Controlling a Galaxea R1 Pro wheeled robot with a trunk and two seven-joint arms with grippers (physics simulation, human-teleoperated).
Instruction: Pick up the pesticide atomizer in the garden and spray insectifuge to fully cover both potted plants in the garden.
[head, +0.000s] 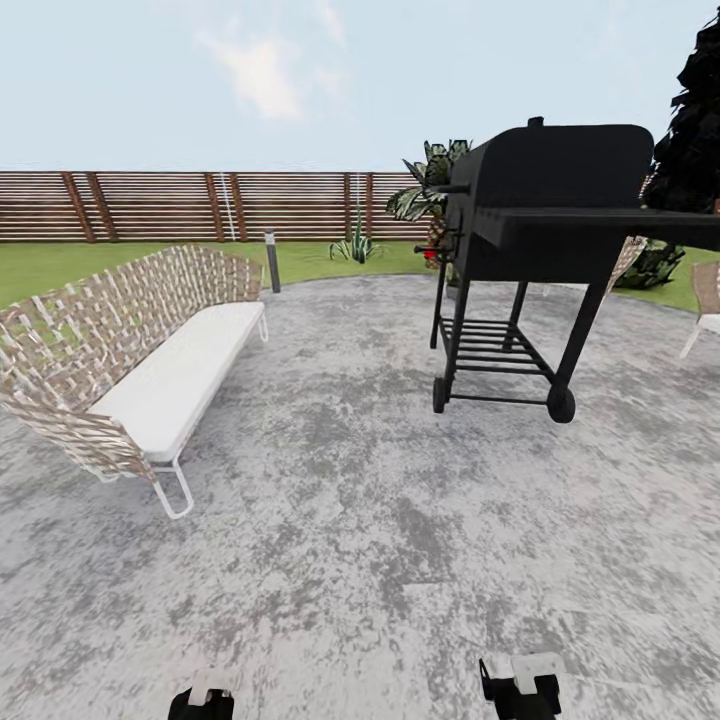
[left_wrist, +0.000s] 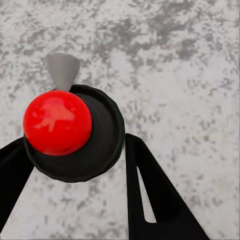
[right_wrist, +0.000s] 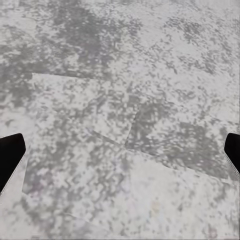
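Holding the pesticide atomizer (left_wrist: 75, 132) over grey patio (head: 400, 520).

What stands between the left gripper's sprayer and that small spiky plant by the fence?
Nothing visible. Bare patio runs from the left gripper, holding the atomizer, to the lawn and potted plant. Bench lies left of that line, grill right, a short post beside the plant.

Bright, even daylight; soft, shadowless renders

You have: patio (head: 380, 560), mottled grey; bench (head: 130, 360), tan-and-white weave with white cushion; black grill (head: 540, 220) at 1 o'clock; brown slatted fence (head: 200, 205); green lawn (head: 310, 260); red ball (left_wrist: 57, 122) on a black disc (left_wrist: 102, 145).
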